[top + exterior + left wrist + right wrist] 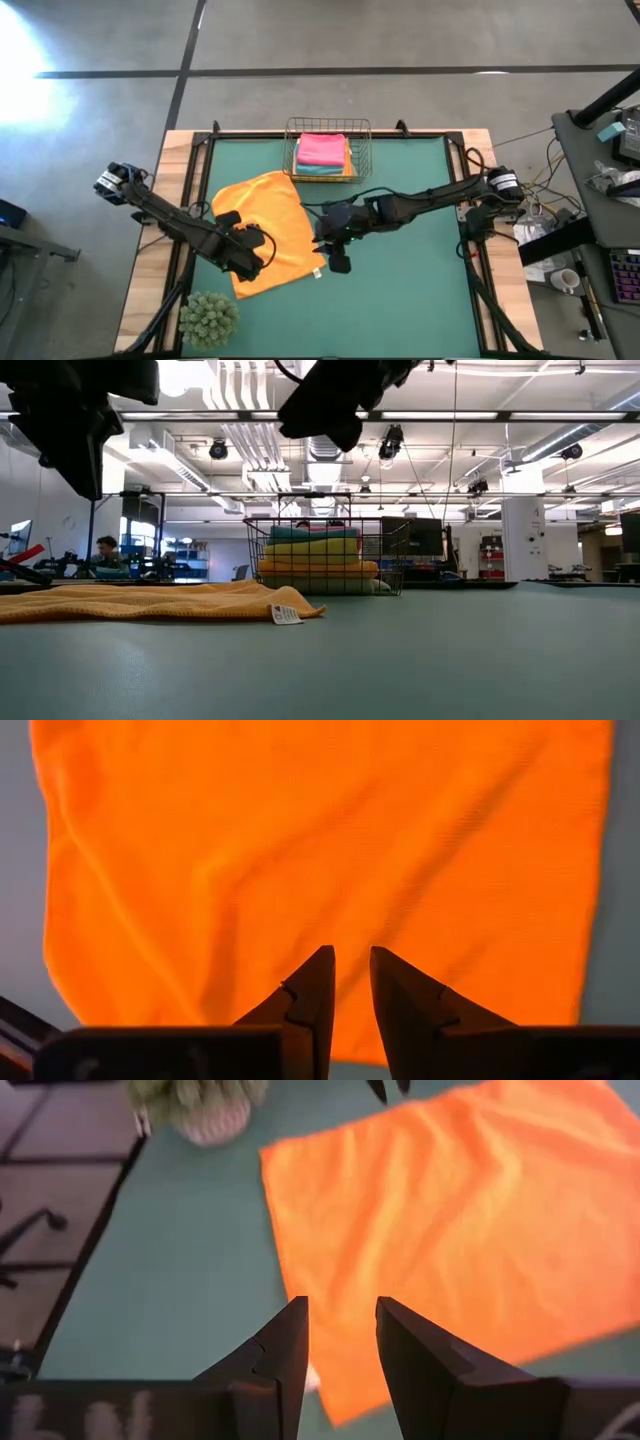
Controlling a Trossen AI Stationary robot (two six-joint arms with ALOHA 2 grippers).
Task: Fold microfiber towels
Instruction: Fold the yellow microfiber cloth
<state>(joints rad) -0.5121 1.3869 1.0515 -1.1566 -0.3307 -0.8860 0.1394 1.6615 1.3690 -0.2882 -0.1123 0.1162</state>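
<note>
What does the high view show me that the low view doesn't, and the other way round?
Only the high view shows both arms in full, with the left pincer over the orange towel's near edge and the right pincer just off its label corner, plus the spiky plant ball at the table's front left corner. Only the low view shows the basket stack from the side: teal, yellow, orange and pale olive-green towels, and a person in the room behind. Both show the spread orange towel and the wire basket.

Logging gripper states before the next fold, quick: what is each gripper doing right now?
Left gripper: slightly open, empty, above the orange towel.
Right gripper: open, empty, over the towel's corner beside the white tag.
</note>
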